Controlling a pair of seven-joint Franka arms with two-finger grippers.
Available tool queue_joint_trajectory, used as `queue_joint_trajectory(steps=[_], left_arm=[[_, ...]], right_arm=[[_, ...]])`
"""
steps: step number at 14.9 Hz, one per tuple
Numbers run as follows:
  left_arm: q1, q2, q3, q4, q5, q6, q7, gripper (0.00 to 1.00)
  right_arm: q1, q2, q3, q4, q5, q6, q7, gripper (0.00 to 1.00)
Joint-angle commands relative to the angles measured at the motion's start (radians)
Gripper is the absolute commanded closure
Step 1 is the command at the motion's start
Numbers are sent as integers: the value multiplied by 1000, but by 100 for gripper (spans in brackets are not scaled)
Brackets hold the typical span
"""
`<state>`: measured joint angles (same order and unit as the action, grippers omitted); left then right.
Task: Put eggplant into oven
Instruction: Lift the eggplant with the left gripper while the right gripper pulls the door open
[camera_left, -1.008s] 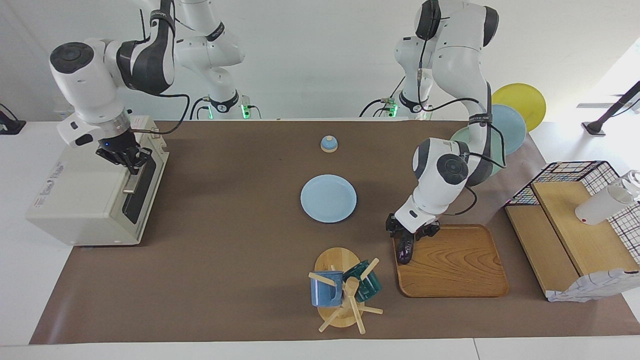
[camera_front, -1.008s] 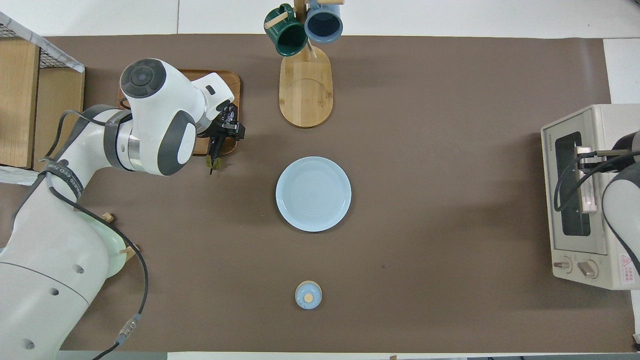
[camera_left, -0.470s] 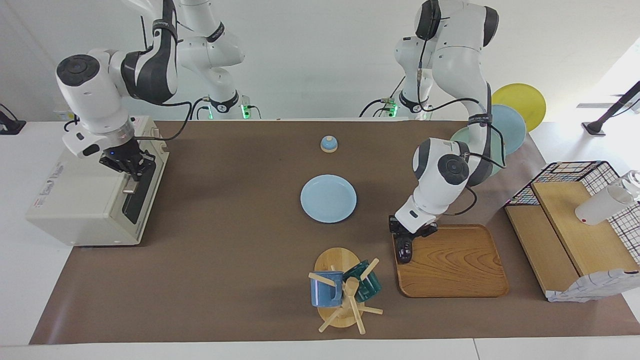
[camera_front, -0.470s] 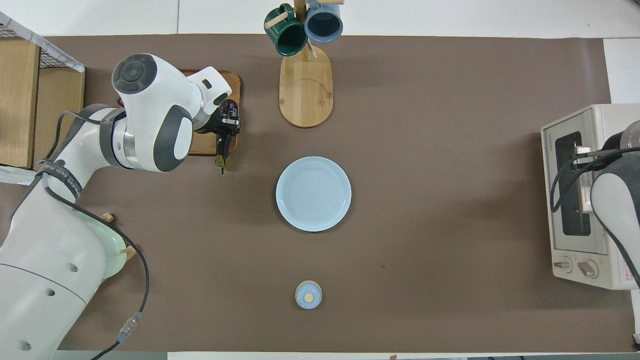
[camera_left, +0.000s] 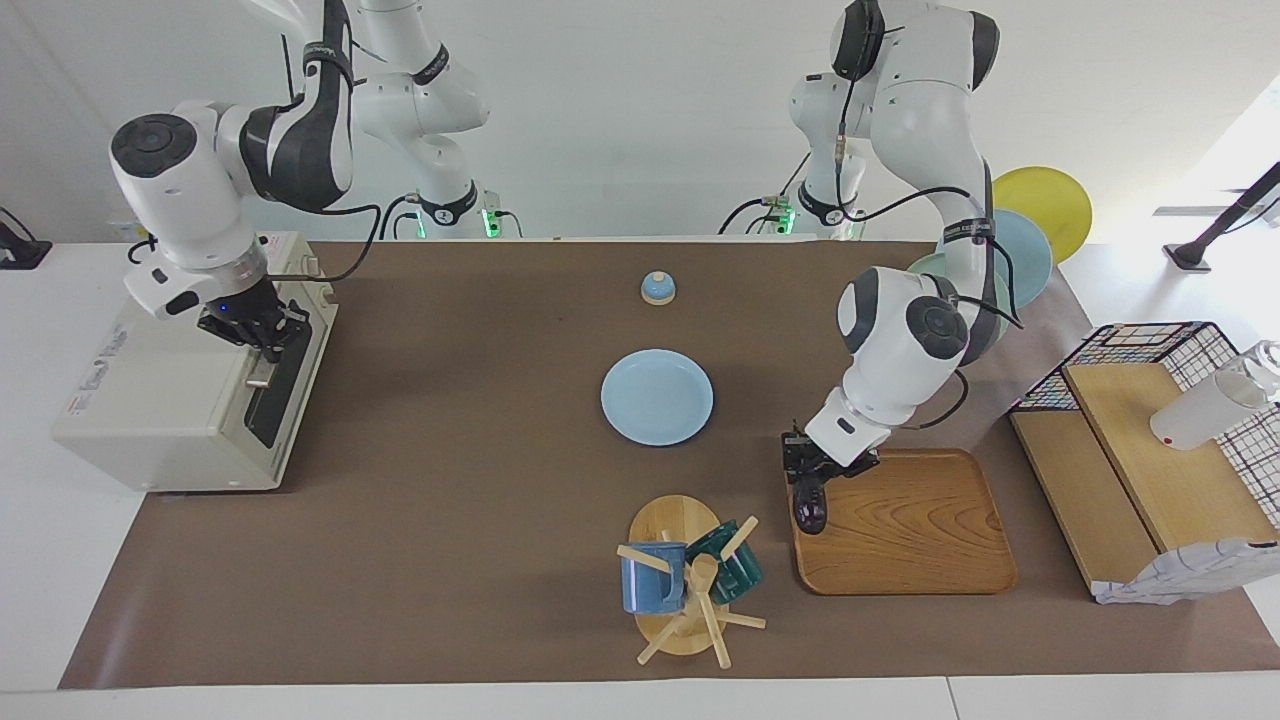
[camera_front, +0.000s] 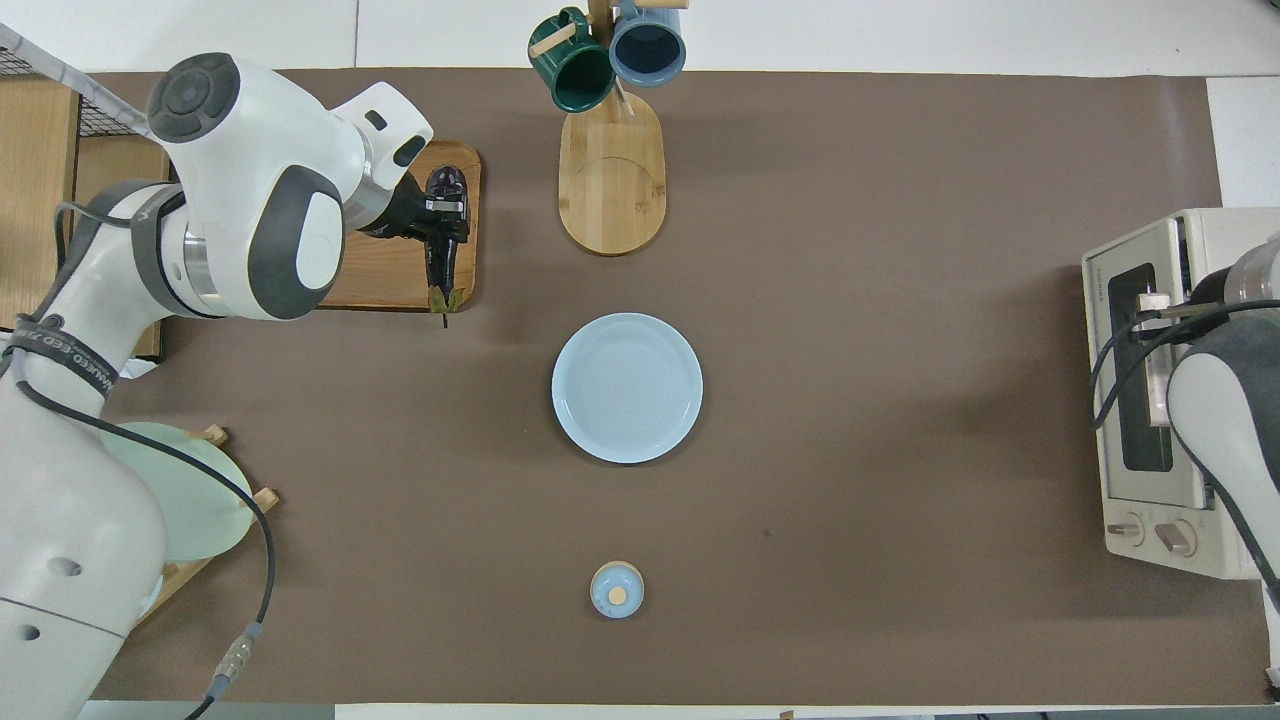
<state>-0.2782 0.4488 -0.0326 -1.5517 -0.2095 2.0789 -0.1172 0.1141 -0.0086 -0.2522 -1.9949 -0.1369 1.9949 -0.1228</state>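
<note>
Your right gripper (camera_left: 262, 335) is resting at the handle of the oven (camera_left: 180, 400), shifted along it since a second ago — whether it is clenched I cannot tell, and the door is just starting to open. Farther out, your left gripper (camera_left: 808, 476) is grasping the eggplant (camera_left: 808, 508) over the edge of the wooden tray (camera_left: 920, 530); it is lifting the eggplant — so the carry is only beginning.

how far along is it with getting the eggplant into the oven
Early. Nothing is finished: the oven door is just starting to open, with the right claw at its handle. The left claw grips the eggplant over the wooden tray. Opening the door fully, carrying it across and placing it remain.
</note>
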Motion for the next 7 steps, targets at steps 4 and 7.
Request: queue_joint_trajectory(steps=[4,7], left_arm=[[-70,-195,2,-79,-21,-172,-159,100],[-151,-261,2,-146,-21,-178,-272,100]], right_arm=[[41,33,4,-64,43,102,25,100],[61,32,2,-113,60,139,48,100]])
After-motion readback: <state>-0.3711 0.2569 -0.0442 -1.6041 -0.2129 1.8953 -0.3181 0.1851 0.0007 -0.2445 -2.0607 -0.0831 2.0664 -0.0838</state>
